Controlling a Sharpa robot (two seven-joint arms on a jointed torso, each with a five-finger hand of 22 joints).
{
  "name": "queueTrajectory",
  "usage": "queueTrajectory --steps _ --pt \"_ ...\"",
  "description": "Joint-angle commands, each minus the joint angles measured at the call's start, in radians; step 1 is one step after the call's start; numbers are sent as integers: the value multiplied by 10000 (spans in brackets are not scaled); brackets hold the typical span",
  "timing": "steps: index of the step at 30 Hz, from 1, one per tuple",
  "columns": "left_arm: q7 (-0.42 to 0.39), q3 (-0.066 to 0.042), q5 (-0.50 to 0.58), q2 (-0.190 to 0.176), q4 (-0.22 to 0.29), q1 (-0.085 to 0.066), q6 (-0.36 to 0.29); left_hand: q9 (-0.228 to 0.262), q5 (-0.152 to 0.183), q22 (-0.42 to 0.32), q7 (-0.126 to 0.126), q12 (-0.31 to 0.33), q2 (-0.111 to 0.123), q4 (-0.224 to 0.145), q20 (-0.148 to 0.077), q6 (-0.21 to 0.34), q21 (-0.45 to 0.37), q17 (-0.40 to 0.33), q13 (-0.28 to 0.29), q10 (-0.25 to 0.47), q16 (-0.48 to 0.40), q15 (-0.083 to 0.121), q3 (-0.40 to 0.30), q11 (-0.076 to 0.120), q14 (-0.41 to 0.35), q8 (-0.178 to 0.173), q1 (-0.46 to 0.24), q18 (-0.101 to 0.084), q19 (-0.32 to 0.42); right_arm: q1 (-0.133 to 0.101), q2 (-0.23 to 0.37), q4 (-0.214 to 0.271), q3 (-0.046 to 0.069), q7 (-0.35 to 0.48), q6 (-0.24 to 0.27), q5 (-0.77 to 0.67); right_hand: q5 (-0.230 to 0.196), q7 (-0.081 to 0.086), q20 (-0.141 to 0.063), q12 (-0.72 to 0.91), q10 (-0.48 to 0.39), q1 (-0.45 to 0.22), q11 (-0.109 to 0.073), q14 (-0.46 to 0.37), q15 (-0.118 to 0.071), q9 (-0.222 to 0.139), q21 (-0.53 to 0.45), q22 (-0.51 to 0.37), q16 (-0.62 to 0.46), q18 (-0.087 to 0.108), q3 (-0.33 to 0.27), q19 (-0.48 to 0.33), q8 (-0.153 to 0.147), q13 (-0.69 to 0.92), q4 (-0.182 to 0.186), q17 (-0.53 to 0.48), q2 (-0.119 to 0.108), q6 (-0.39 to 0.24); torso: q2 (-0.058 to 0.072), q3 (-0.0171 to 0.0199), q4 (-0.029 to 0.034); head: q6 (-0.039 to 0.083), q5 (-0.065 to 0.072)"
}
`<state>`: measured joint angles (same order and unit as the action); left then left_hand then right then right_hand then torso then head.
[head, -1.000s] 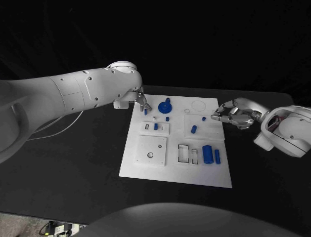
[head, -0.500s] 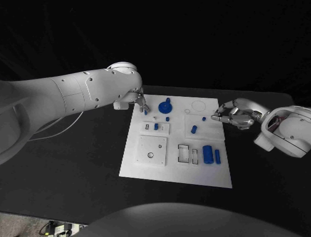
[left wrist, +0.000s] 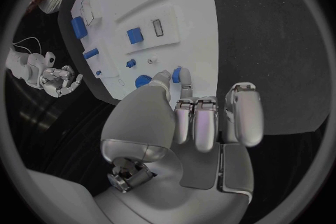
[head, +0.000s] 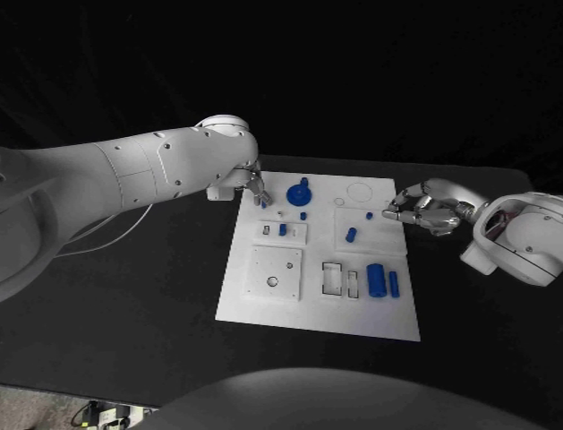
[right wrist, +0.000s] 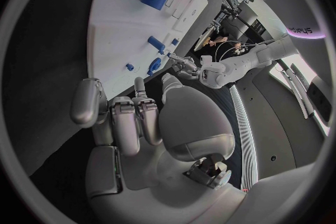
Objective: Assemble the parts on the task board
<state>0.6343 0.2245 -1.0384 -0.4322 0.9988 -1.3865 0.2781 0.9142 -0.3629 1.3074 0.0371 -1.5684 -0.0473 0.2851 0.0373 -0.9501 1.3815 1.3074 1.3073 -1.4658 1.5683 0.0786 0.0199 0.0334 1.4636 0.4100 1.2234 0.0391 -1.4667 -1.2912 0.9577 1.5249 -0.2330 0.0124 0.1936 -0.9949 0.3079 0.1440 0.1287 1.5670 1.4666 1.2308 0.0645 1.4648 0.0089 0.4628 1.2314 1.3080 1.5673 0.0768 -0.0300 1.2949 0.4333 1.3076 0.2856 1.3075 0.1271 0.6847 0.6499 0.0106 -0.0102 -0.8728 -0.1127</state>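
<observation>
- The black table (head: 126, 296) is seen under the white task board (head: 319, 309), which lies in its middle.
- The left hand (head: 251, 186) is held over the board's far left corner; in the left wrist view a small blue part (left wrist: 177, 74) is seen between its fingertips (left wrist: 186, 89), not yet gripped.
- The right hand (head: 417, 210) is placed just beside the board's right edge, its fingers curled in; nothing is seen in them in the right wrist view.
- A round blue knob part (head: 299, 193) is found at the board's far end, just beside the left hand.
- A large blue cylinder (head: 375, 279) and a slimmer blue peg (head: 394, 284) lie side by side at the near right.
- A short blue peg (head: 351, 235) lies tilted mid-board.
</observation>
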Motion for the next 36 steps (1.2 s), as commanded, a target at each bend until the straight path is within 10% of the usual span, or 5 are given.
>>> queueTrajectory --steps 1,36 --pt "-245 -9 90 37 -3 7 117 -18 78 2021 31 -24 76 52 47 77 -50 2634 2635 -1050 25 -79 -22 -59 1072 -35 -23 72 28 8 5 1 -2 -51 -177 -45 68 -19 -6 38 1041 1 6 1060 60 -14 -14 1423 35 117 -7 -47 -53 2632 31 2633 2 -40 -2 1 -2 2 20" --pt "-4 -11 -97 185 -209 33 151 -6 128 1989 46 -24 31 54 79 28 -163 2634 2635 -1050 25 -113 -20 -88 1072 -51 -281 96 97 15 -10 -26 -2 -118 -292 -46 70 -19 -9 38 1041 -7 7 1060 58 -16 -35 1418 35 121 -5 -58 -53 2632 34 2633 18 -37 -3 0 -2 2 52"
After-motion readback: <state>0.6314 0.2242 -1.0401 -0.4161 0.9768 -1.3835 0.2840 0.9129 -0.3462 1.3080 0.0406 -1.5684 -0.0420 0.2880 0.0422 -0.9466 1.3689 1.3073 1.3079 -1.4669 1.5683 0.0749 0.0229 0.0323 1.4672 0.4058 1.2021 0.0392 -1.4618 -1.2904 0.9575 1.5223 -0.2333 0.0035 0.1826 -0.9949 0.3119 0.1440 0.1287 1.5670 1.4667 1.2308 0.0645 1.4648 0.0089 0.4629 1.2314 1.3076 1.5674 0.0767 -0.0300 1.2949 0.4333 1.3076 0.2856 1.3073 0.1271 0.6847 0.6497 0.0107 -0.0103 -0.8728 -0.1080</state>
